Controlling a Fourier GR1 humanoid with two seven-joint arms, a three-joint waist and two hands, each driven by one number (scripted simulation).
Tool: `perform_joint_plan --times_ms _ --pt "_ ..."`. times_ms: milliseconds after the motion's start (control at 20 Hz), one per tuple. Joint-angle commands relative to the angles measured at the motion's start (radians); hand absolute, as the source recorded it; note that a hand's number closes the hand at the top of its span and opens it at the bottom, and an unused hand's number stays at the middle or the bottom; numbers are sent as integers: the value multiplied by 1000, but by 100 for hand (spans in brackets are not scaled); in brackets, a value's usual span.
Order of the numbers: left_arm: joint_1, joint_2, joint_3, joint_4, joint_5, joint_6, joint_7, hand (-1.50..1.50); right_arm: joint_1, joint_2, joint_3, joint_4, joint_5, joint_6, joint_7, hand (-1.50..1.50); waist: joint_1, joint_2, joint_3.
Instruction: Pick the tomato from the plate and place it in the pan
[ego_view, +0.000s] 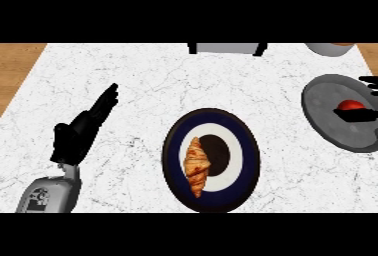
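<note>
The round red tomato shows at the pan, with the right hand's black fingers round it. Only those fingers show, at the view's right edge. Hand and tomato are seen against the inside of the pan, a dull grey, smooth round dish. Whether the tomato touches the pan's floor cannot be told.

Well to the left of that hand lies the plate, glossy, with a dark navy rim, a white ring and a dark centre. A flaky golden croissant, tapered at both ends, lies on the side of the plate nearer the left hand.

The left hand rests open left of the plate, its fingers straight and together, slanting away from the robot over the white, grey-veined marble counter.
</note>
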Motion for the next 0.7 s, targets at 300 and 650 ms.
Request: perform_joint_plan --times_ms 300,650 --pt "8 4 12 8 8 -7 -14 0 -20 -8 -251 -10 -271 113 -264 -150 -3 7 4" --pt "2 11 32 12 12 -3 -9 0 84 -92 -361 48 -400 401 -399 -150 -18 1 2"
